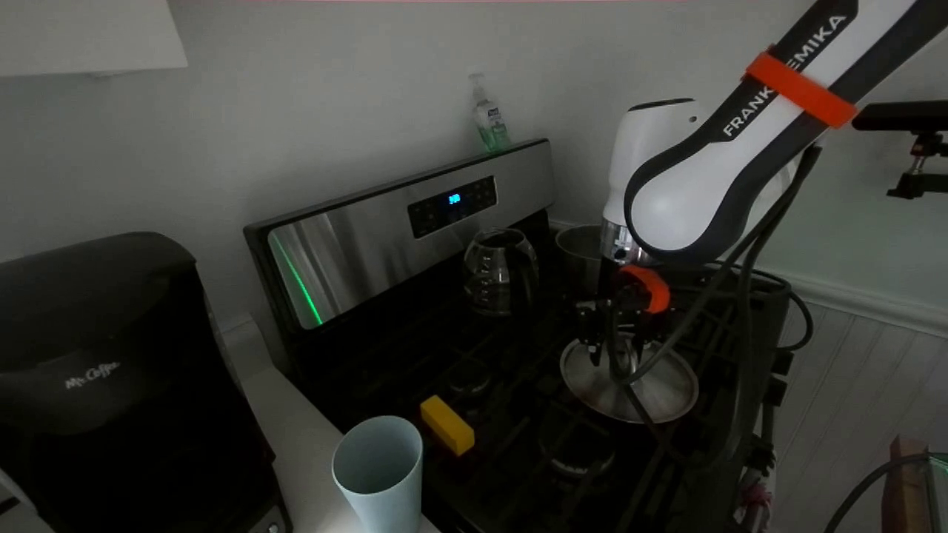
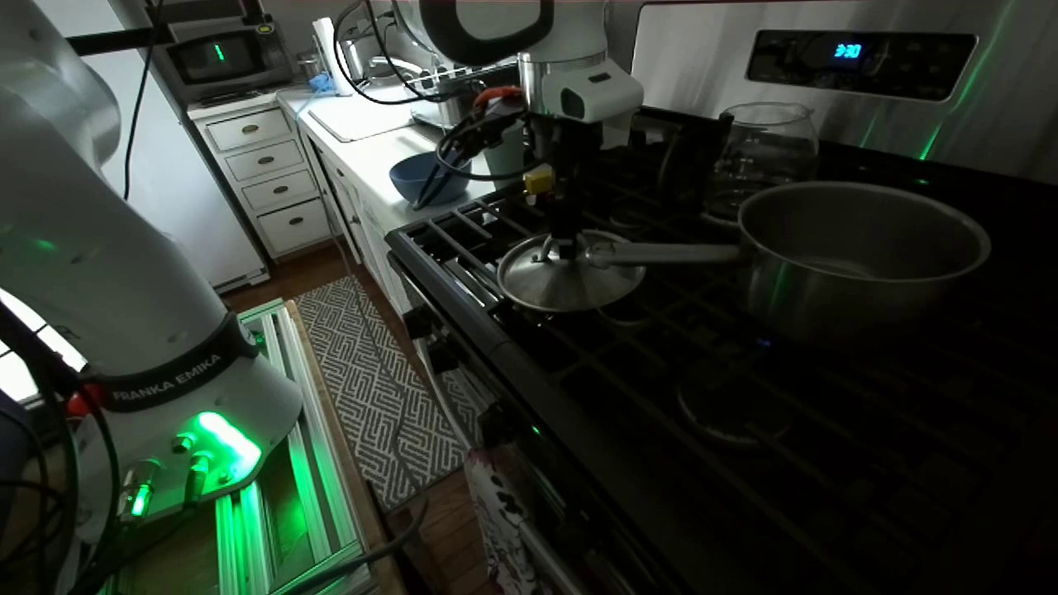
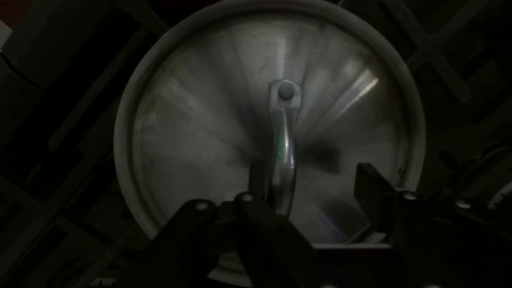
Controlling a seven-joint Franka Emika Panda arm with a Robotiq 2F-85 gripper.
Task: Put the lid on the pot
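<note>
Centred in the wrist view, the lid (image 3: 248,136) could be nudged sideways if gripped, its handle (image 3: 285,160) unevenly flanked by the parted fingers (image 3: 375,196) of the end effector (image 3: 311,168).

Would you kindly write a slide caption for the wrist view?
Open gripper over the silver lid, whose arched handle shows between the parted fingers.

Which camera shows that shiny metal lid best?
The wrist view: it shows most of the lid large from above, arched handle included, though the gripper covers some. In both exterior views the lid looks smaller, partly hidden by the gripper.
</note>
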